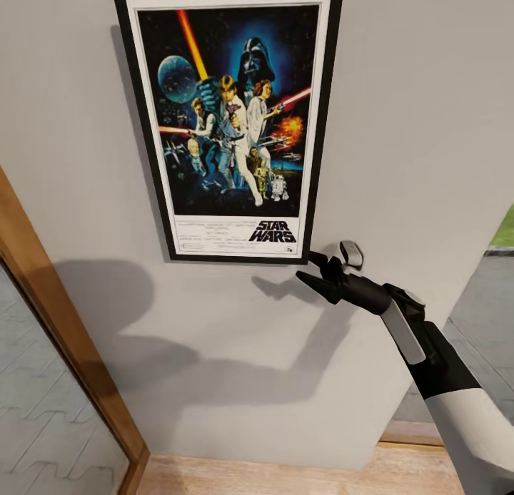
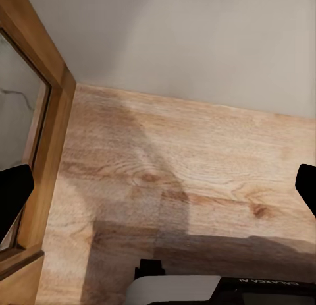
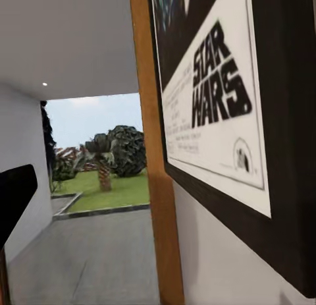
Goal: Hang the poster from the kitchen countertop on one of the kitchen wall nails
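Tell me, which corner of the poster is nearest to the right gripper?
The lower right corner of the poster, beside the STAR WARS lettering. The right gripper sits just below and right of it; the other three corners lie farther up or left.

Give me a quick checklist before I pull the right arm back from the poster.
1. Poster flat against the wall, upright: ok.
2. Hooked on a nail: cannot tell, the top edge is cut off in the head view and no nail is visible.
3. Right pincer clear of the frame: cannot tell, its upper finger is right at the lower right corner with no visible gap, nothing held.
4. Right pincer open: ok, fingers look spread.
5. Left pincer empty: ok, fingers apart over bare wooden floor.
6. Wooden door frame clear of the right arm's retreat path: ok, it stands on the poster's other side.
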Controlling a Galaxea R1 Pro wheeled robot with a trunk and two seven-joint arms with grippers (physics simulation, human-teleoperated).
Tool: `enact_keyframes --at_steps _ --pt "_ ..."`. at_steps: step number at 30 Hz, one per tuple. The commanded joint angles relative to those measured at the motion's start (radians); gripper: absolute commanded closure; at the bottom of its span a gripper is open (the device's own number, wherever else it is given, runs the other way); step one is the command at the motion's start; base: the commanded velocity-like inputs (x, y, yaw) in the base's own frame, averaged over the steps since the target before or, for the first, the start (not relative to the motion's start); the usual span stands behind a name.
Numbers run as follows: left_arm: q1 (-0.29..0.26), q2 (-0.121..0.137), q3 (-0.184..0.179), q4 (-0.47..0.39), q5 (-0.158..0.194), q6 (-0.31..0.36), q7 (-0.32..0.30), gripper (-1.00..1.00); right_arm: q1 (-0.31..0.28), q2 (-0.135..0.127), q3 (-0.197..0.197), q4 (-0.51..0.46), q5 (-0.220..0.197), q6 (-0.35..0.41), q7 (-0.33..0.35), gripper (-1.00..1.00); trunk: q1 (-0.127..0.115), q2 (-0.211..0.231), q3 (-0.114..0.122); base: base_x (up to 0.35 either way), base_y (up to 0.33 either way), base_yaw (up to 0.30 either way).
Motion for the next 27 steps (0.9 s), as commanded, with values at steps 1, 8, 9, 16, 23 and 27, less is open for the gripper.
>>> enact_keyframes --at_steps 1,8,9,16,23,27 --pt "0.0 0.0 0.002 -0.003 0.002 0.007 -0.006 -1.0 -0.001 -0.001 0.001 0.001 -0.009 0.003 -0.039 -1.0 0.001 -0.002 -0.002 0.0 0.0 0.0" --pt "0.0 0.0 0.002 -0.003 0.002 0.007 -0.006 -1.0 -0.001 0.0 0.002 0.0 -0.009 0.002 -0.04 -1.0 0.001 -0.002 -0.002 -0.074 0.0 0.0" --pt "0.0 0.0 0.002 -0.003 0.002 0.007 -0.006 -1.0 0.0 -0.001 0.002 0.001 -0.009 0.002 -0.04 -1.0 0.001 -0.002 -0.002 -0.102 0.0 0.0" --pt "0.0 0.0 0.002 -0.003 0.002 0.007 -0.006 -1.0 0.001 0.0 0.003 0.001 -0.009 0.001 -0.038 -1.0 0.001 -0.002 -0.002 -0.14 0.0 0.0" --pt "0.0 0.0 0.002 -0.003 0.002 0.007 -0.006 -1.0 0.008 -0.001 0.002 0.004 -0.009 0.0 -0.036 -1.0 0.001 -0.002 -0.002 -0.204 0.0 0.0" --pt "0.0 0.0 0.002 -0.003 0.002 0.007 -0.006 -1.0 0.077 -0.001 0.002 -0.009 -0.008 -0.007 -0.028 -1.0 0.001 -0.002 -0.002 -0.252 0.0 0.0"
